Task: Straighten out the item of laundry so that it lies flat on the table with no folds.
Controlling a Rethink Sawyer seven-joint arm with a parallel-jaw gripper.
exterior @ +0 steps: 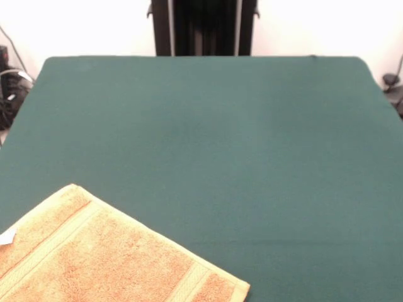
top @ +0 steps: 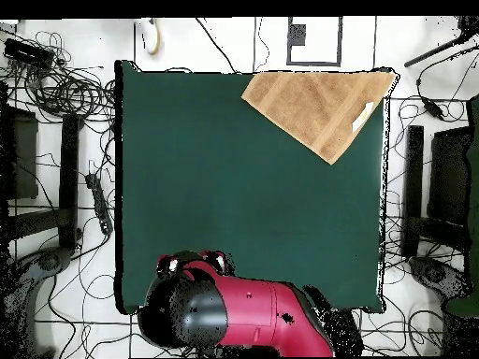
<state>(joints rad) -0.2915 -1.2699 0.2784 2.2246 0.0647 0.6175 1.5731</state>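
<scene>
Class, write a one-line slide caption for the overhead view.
Orange towel lying flat at a far table corner, robot arm drawn back at its base.

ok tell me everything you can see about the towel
The towel is orange-tan terry cloth with flat woven bands near two edges and a small white tag at one side. It lies spread out, seemingly flat with no obvious folds, turned at an angle on the green table. It sits at the table's corner far from the robot, running to the edge. Only the table touches it.

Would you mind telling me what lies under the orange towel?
The towel rests directly on the green table, in one corner. Whatever the cloth covers is hidden; no bulge shows. A white tag sticks out at its edge.
</scene>
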